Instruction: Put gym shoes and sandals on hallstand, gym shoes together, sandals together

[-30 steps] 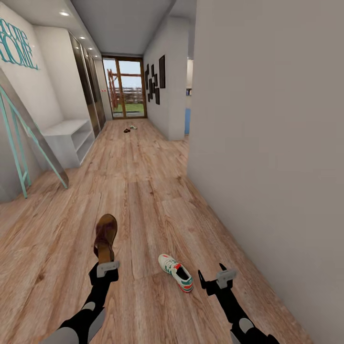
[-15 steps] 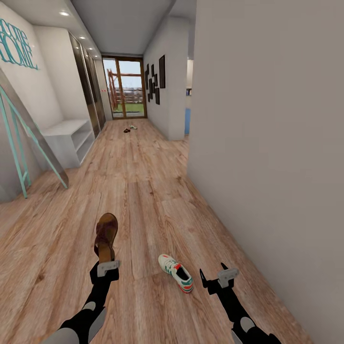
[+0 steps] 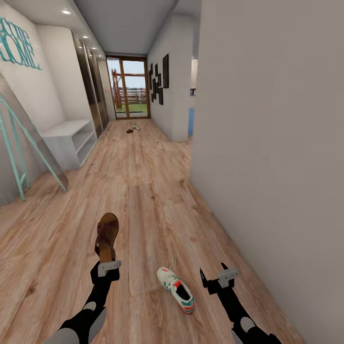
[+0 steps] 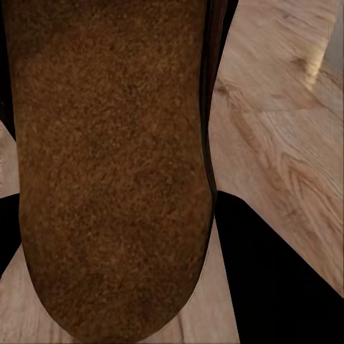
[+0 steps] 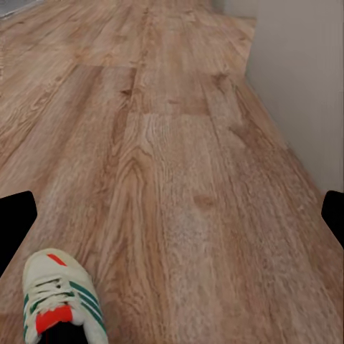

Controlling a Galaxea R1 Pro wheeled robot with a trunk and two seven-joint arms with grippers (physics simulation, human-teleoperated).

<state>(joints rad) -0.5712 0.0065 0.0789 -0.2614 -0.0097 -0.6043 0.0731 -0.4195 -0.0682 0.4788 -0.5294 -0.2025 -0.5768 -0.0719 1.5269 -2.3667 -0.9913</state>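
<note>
Dark brown leather sandal [image 3: 106, 236]: clamped in the left end effector [image 3: 108, 266], toe pointing away.
White green-striped gym shoe [image 3: 176, 289]: on the wood-plank floor [image 3: 143, 191], between both end effectors.
Right end effector [image 3: 213, 275]: fingers spread, holding nothing.

The corridor was evenly and softly lit. Recessed ceiling spots [image 3: 66, 12] glowed at the upper left, and daylight came through the glass door [image 3: 128, 91] at the far end. Shadows on the floor [image 3: 143, 191] were faint. The renders looked slightly soft, wide-angle stretched at the edges; the wrist close-ups were blurry.
</note>
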